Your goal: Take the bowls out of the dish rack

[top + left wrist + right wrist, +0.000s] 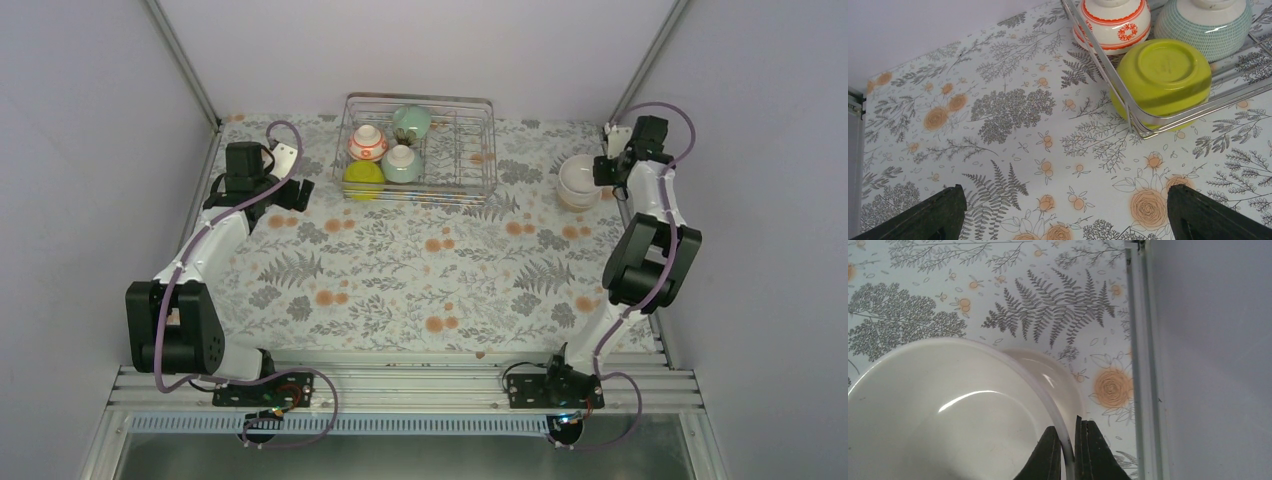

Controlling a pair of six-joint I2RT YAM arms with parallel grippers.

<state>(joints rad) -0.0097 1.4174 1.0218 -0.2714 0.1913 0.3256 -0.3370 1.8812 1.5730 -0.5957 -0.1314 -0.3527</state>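
Observation:
The wire dish rack [470, 150] at the back holds several bowls upside down: a yellow-green bowl [363, 178] [1163, 75], a red-patterned white bowl [368, 142] [1113, 22] and two teal bowls [403, 164] [1205, 25]. My left gripper [285, 195] [1063, 212] hangs open over the cloth, left of the rack's near corner. At the far right, my right gripper [600, 172] [1068, 450] is shut on the rim of a white bowl [578, 180] [938, 410]. That bowl sits above a second white bowl [1058, 380].
A floral cloth [420, 270] covers the table. A metal frame rail [1143, 365] and the grey wall run close beside the right gripper. The left wall and post stand near the left arm.

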